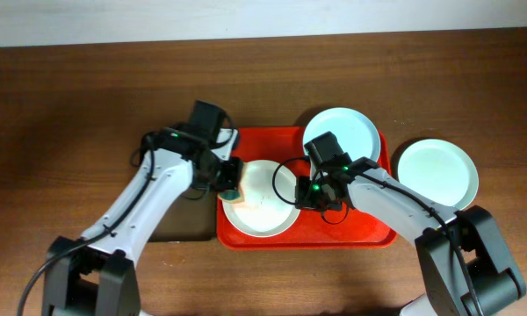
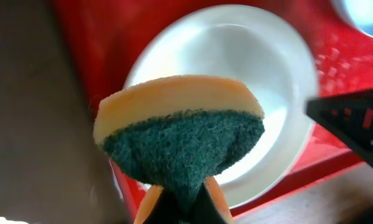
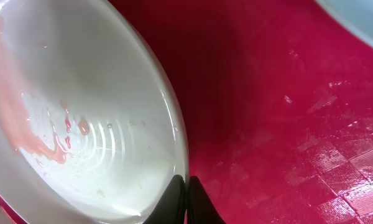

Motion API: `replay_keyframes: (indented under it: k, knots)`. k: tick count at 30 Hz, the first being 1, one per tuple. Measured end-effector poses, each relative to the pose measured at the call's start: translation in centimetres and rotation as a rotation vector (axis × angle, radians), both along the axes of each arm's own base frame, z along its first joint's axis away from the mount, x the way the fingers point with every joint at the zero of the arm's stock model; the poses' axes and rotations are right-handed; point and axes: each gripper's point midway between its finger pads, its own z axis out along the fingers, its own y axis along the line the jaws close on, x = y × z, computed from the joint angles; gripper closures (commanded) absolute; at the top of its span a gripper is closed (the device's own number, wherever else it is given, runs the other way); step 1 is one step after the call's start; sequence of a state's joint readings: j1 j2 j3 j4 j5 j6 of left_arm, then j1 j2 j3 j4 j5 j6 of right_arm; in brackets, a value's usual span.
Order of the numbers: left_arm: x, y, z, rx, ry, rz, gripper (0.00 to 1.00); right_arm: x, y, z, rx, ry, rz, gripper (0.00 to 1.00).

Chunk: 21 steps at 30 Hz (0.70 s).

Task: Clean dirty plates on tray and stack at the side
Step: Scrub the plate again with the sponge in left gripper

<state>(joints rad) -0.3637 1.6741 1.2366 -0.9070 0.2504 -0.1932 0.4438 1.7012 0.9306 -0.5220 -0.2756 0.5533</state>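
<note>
Left gripper (image 1: pixel 232 180) is pinching a sponge (image 2: pixel 180 134) low on its body. The yellow back is up and the green scrub face is toward the wrist cam.

Right gripper (image 3: pixel 186 196) has its fingers nearly pressed together right where the rim of the smeared plate (image 1: pixel 262 206) meets them. That reads as a pinch on the rim to steady it, though you can't see the grip point itself.

The smeared plate sits in the left half of the tray (image 1: pixel 360 230). The sponge is over its left rim and the right fingers are at its right rim, so the arms face each other across it.

Key relation: the red smear (image 3: pixel 50 140) lies in the plate's well, away from the right fingers and toward the sponge side. The left arm is nearer, so you'd sweep inward from the left edge, toward the right gripper.

Can't tell whether the sponge is touching the plate.

A second plate (image 1: pixel 342 132) is at the tray's back right corner. A third plate (image 1: pixel 437 173) is on the table just right of the tray, which I take to be the start of the stack.
</note>
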Motion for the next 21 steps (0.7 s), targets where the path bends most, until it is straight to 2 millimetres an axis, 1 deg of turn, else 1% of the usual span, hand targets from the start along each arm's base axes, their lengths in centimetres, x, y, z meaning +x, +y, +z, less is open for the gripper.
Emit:
replay_keyframes:
  k: [4, 6, 9, 10, 12, 13, 14, 15, 19, 21]
  knots:
    - [-0.5, -2.9, -0.1, -0.024, -0.01, -0.026, 1.0, 0.0, 0.0, 0.0, 0.0, 0.0, 0.0, 0.96]
    - [-0.7, -4.4, -1.2, -0.025, -0.001, -0.045, 1.0, 0.0, 0.0, 0.0, 0.0, 0.0, 0.0, 0.96]
    - [-1.0, -6.0, -3.8, -0.009, 0.038, -0.076, 1.0, 0.0, 0.0, 0.0, 0.0, 0.0, 0.0, 0.96]
    - [-1.2, -6.1, -4.7, 0.002, 0.058, -0.078, 1.0, 0.0, 0.0, 0.0, 0.0, 0.0, 0.0, 0.96]
    - [-1.1, -6.2, -5.7, 0.009, 0.072, -0.075, 1.0, 0.0, 0.0, 0.0, 0.0, 0.0, 0.0, 0.96]
    - [-1.1, -6.1, -6.4, 0.021, 0.085, -0.074, 1.0, 0.0, 0.0, 0.0, 0.0, 0.0, 0.0, 0.96]
    - [-1.2, -5.7, -7.5, 0.047, 0.106, -0.071, 1.0, 0.0, 0.0, 0.0, 0.001, 0.0, 0.0, 0.96]
    - [-1.3, -5.6, -8.1, 0.057, 0.115, -0.07, 1.0, 0.0, 0.0, 0.0, 0.003, 0.002, 0.001, 0.96]
    - [-1.0, -5.2, -8.2, 0.079, 0.107, -0.064, 1.0, -0.1, 0.2, 0.0, 0.01, 0.004, 0.004, 0.96]
    - [-0.7, -4.5, -8.1, 0.093, 0.113, -0.047, 1.0, -0.1, 0.2, 0.0, 0.014, 0.005, 0.005, 0.96]
